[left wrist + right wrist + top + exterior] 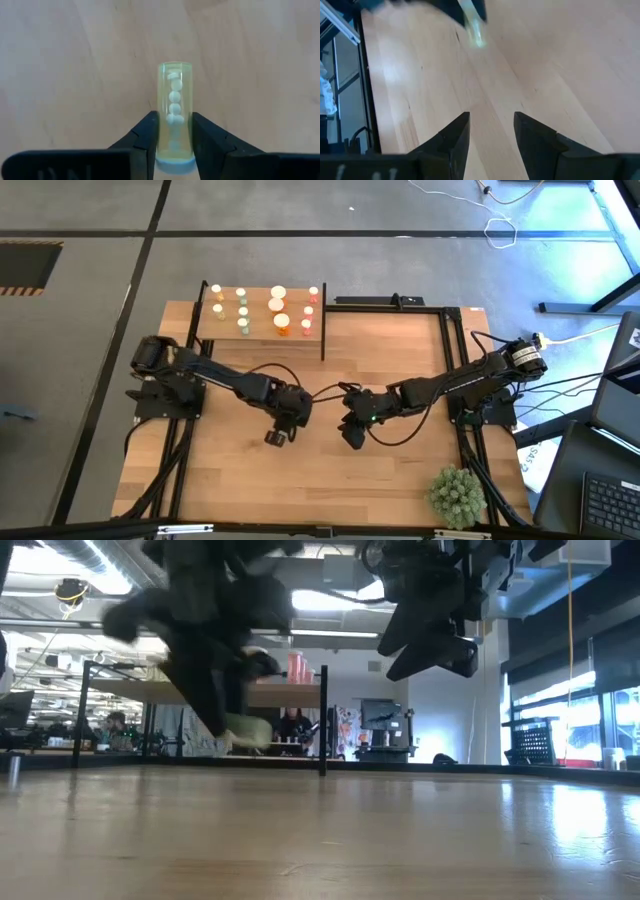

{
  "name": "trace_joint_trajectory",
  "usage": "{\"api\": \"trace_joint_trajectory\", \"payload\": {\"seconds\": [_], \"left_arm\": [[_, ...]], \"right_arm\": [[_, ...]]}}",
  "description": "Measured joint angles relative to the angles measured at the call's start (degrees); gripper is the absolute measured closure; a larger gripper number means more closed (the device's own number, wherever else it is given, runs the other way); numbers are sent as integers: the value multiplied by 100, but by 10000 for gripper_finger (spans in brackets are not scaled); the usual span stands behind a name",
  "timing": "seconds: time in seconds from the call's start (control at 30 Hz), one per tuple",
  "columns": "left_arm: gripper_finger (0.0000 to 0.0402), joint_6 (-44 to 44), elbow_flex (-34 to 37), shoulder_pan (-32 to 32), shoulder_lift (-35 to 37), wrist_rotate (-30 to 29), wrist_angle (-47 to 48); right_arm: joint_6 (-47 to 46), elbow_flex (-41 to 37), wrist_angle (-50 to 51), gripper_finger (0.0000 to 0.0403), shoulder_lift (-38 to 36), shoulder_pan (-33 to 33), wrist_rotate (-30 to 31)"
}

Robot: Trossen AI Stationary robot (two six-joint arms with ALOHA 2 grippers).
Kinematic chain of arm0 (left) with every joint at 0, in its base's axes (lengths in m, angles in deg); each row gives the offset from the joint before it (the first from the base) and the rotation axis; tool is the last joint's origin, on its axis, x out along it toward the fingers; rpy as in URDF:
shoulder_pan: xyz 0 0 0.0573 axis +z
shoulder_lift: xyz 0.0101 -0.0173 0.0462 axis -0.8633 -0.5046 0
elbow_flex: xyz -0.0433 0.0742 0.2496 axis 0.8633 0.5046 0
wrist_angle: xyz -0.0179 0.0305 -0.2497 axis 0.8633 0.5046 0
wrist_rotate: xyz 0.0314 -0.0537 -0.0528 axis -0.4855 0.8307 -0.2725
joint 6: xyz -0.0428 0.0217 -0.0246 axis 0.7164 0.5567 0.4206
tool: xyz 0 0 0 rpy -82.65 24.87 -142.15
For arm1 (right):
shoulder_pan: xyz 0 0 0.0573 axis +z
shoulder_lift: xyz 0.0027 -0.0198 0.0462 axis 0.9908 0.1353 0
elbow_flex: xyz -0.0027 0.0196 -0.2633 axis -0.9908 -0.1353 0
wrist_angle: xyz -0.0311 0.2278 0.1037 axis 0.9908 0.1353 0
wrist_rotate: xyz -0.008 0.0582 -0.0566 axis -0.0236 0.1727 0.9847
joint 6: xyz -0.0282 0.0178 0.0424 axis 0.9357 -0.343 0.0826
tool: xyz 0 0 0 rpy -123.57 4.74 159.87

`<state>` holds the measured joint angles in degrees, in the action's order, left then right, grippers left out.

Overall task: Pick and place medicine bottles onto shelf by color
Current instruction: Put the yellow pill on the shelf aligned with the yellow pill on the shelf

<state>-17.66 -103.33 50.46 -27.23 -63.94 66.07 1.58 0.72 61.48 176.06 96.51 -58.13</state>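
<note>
My left gripper (pixel 277 437) is over the middle of the table, shut on a pale green medicine bottle (pixel 175 107) with white pills inside. The bottle also shows blurred in the low view (pixel 246 731) and in the right wrist view (pixel 474 30). My right gripper (pixel 352 438) (pixel 491 125) hangs open and empty just right of it, above the tabletop. The shelf (pixel 205 330) stands at the table's far left side. Several small bottles (pixel 278 305) with orange, green and reddish bodies stand on it. My left gripper pinches the green bottle's round body between its two fingers (pixel 150 132), on the part next to the cap end (pixel 175 150). The bottle lies along the fingers, its bottom end (pixel 175 67) pointing away from the wrist. In the low view it is clear of the table.
A spiky green plant ball (pixel 457 495) sits at the table's near right corner. A black frame (pixel 395 303) runs along the table's far and right edges. Bare wood (pixel 330 480) lies below both grippers.
</note>
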Motion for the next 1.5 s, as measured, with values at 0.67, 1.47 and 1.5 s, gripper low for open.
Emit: {"api": "trace_joint_trajectory", "payload": {"seconds": [0.67, 1.47, 1.5], "left_arm": [[312, 2677, -11, -423, 2851, -981, 3131], [312, 3398, -2167, 107, 2531, 224, 6142], [312, 3371, -2167, 88, 2520, 235, 6145]], "right_arm": [[307, 2, -34, 247, 0, -2, -26], [606, 2, -725, 247, 0, -4, 21], [694, 1, -961, 247, 0, -9, 94]]}}
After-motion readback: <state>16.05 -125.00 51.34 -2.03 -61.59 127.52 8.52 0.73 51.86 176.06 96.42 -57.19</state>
